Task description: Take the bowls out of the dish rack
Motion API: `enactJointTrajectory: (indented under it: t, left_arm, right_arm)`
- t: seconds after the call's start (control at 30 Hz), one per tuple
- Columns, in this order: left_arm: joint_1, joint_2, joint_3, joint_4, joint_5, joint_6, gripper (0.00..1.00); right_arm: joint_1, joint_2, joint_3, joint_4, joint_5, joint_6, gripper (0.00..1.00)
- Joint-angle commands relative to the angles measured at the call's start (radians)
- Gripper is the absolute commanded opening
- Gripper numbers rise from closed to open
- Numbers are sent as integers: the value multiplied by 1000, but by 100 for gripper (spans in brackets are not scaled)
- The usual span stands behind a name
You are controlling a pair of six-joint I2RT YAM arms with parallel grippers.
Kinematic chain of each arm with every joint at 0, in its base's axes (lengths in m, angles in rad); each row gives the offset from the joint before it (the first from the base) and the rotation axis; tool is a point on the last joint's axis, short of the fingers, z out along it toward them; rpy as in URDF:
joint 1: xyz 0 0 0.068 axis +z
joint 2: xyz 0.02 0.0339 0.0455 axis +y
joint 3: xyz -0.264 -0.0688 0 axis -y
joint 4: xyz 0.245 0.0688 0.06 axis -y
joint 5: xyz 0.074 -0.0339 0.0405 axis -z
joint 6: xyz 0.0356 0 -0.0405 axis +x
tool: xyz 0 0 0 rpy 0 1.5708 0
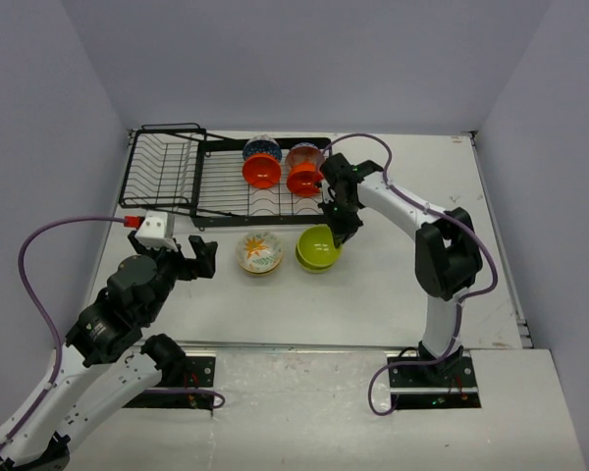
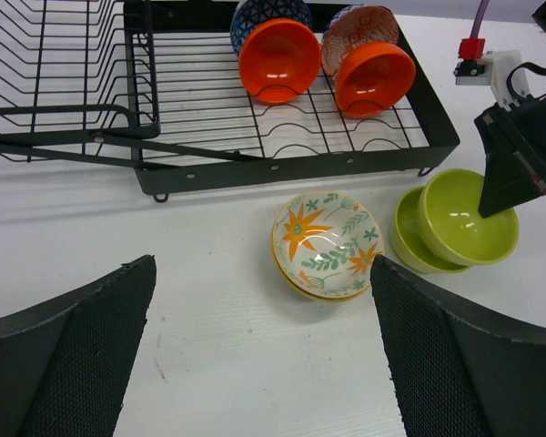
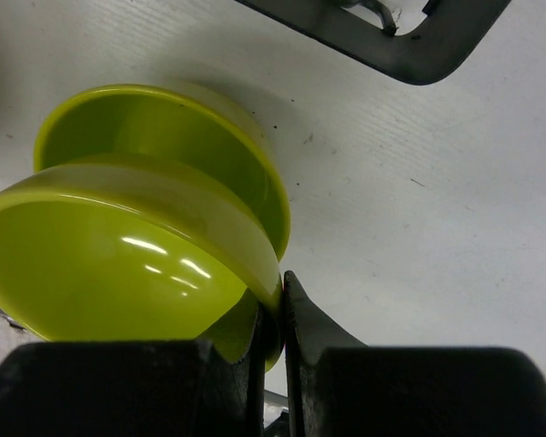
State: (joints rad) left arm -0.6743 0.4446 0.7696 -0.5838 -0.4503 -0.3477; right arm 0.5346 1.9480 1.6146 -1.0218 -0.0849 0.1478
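Right fingers point(image 3: 364, 373), two lime bowls point(image 3: 155, 264)

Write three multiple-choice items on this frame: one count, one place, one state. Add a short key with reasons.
1. How many glossy orange round bowls stand in the black wire dish rack?
A) one
B) two
C) four

2. Which part of the rack holds them?
A) the raised basket-like end
B) both parts
C) the flat slotted part

3. The right end effector is:
A) shut on the rim of a lime green glossy round bowl
B) open above the rack
C) shut on nothing

Key:
1. B, two orange ones stand side by side.
2. C, both sit in the flat slotted part.
3. A, the right wrist view shows the green rim pinched.
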Motion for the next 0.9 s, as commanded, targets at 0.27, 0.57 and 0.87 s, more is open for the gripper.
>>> enactJointTrajectory:
  t: [0.27,0.57,0.87]
  left_arm:
    - [7,5,-12,41,-22,9,100]
    - [7,11,-10,41,-14,10,100]
    - [7,17,-3,35,-24,7,100]
  right_arm:
    - [-4,34,-32,74,-78,4,18]
    - [-4,-40,-64,100,-76,9,44]
    - [-1,-153,-74,86,-23,18,49]
